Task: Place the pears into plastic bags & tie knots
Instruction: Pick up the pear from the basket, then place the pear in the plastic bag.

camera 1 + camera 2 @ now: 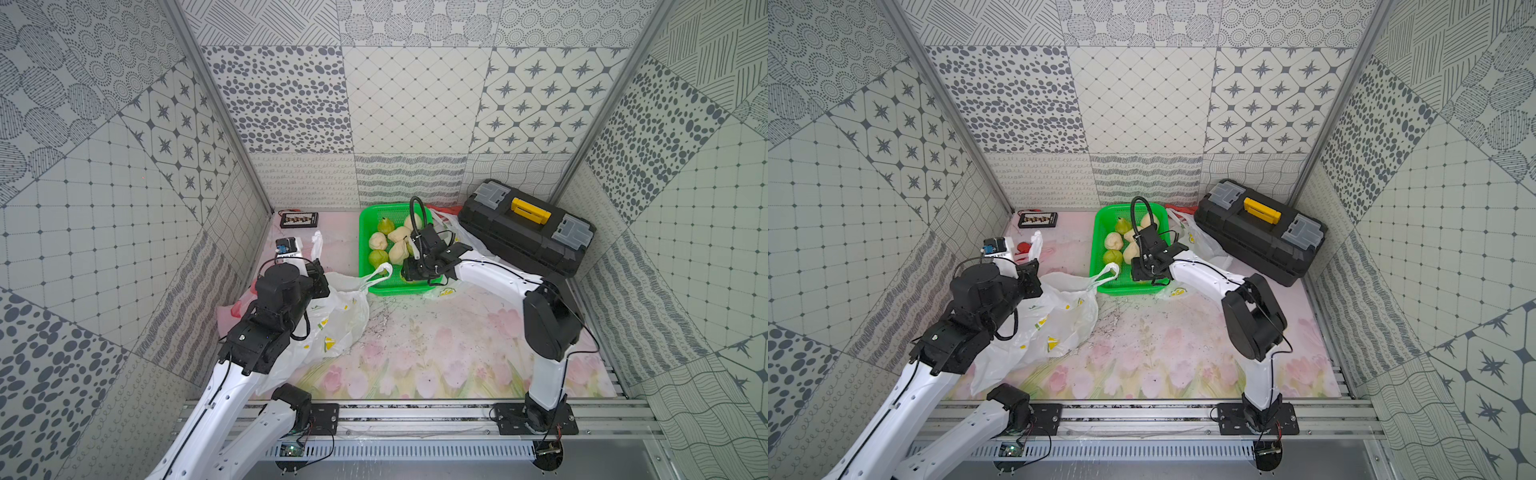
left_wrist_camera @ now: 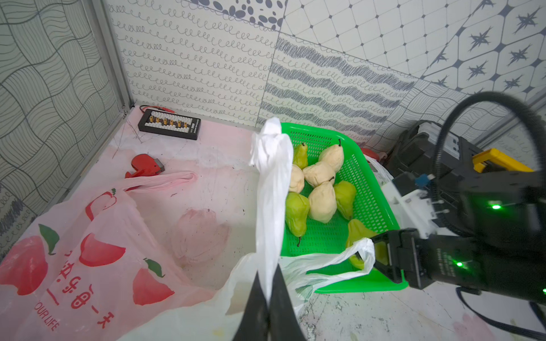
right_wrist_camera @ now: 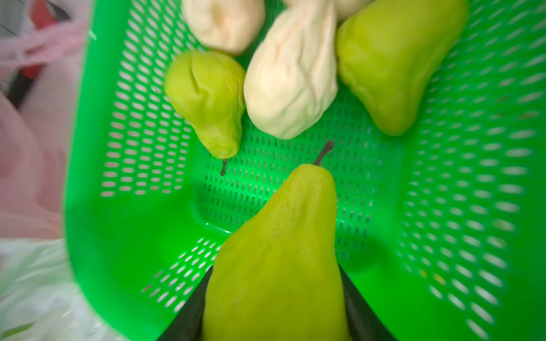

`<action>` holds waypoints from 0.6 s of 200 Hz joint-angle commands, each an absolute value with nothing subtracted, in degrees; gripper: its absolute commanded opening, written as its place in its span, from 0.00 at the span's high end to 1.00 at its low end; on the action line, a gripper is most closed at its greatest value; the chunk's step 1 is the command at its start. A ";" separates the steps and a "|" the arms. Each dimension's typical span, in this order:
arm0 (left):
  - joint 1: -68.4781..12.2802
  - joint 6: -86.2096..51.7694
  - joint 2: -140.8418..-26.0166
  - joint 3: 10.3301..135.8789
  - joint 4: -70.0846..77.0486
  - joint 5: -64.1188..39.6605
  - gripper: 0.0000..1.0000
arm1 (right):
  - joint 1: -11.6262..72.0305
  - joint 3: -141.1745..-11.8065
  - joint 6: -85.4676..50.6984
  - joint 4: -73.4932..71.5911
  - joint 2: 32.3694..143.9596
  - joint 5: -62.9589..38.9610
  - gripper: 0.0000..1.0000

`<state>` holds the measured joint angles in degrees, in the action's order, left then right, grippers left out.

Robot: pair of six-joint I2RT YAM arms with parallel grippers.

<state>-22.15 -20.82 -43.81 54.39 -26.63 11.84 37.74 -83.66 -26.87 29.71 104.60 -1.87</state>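
As far as we can see, none of the bagging is done. All the pears (image 2: 322,200) in view lie in the green basket (image 1: 390,289), eight by our count in the left wrist view, and no knot is tied anywhere. The white lemon-print bag (image 1: 332,328) lies slumped on the bench (image 1: 436,345) just in front of the basket's near left corner, and its folds hide whether anything is inside. The pink fruit-print bag (image 2: 88,251) lies flat by the left wall and looks empty. Another lemon-print bag (image 1: 453,232) is bunched between the basket and the black toolbox (image 1: 528,232). We judge the step in hand to be a pick from the basket while the bag is held ready. The left jaws are clamped on one handle (image 2: 270,192) of the white bag, holding it up as a taut, twisted strip. The bag's other handle (image 2: 354,259) droops over the basket's near rim, so the mouth is only partly spread. The right jaws are down inside the basket at its near end, and a green pear (image 3: 277,265) sits between them, wide base deep in the gap and stem pointing away from the wrist. In the right wrist view both fingers (image 3: 189,321) lie against its flanks, so we read this as a grip, though we cannot tell whether the pear is clear of the basket floor. What is left is to carry this pear to the bag mouth, bag the others, and knot the handles.
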 commanded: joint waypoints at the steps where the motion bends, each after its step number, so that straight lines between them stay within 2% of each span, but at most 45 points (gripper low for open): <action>1: -21.88 -20.49 -48.32 59.18 -31.76 2.17 1.00 | 36.47 -78.91 -28.67 19.02 95.53 -4.99 0.64; 22: -21.88 -19.05 -48.55 62.21 -35.88 2.27 1.00 | 37.65 -75.80 -29.86 15.00 90.24 -11.77 0.65; 44: -21.88 -18.46 -47.18 62.50 -36.89 2.06 1.00 | 42.78 -77.10 -32.51 9.32 90.17 -17.38 0.65; 69: -21.90 -18.11 -46.53 61.74 -36.86 1.47 1.00 | 49.05 -83.95 -33.67 4.19 96.39 -22.08 0.65; 94: -21.88 -17.94 -46.06 61.91 -36.97 0.88 1.00 | 51.57 -91.71 -36.29 4.48 105.52 -28.19 0.67; 120: -21.88 -17.06 -45.70 61.63 -36.57 0.33 1.00 | 53.88 -94.00 -36.41 4.55 111.43 -33.31 0.67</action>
<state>-22.15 -19.29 -46.28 61.28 -35.59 3.27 52.75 -91.92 -34.35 6.83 106.83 -26.22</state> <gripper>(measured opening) 0.047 0.550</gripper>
